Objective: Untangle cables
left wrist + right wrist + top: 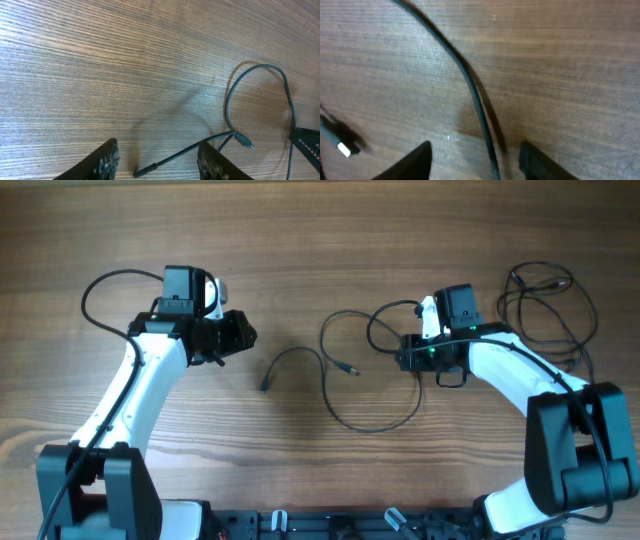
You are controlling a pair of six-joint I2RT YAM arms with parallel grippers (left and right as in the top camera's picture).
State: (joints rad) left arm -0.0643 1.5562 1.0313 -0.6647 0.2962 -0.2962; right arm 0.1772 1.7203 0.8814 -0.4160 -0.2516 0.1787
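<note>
From above, you see thin black bendy cables lying loose on the brown wooden worktop between the arms. Your left tool is spread wide over a plug end, holding nothing. Your right tool is spread too, with a cable between its fingers.

r wrist: cable cut off top & btm.

Robot lab workstation: wood-grain table, left arm, right arm fixed on black rail.
</note>
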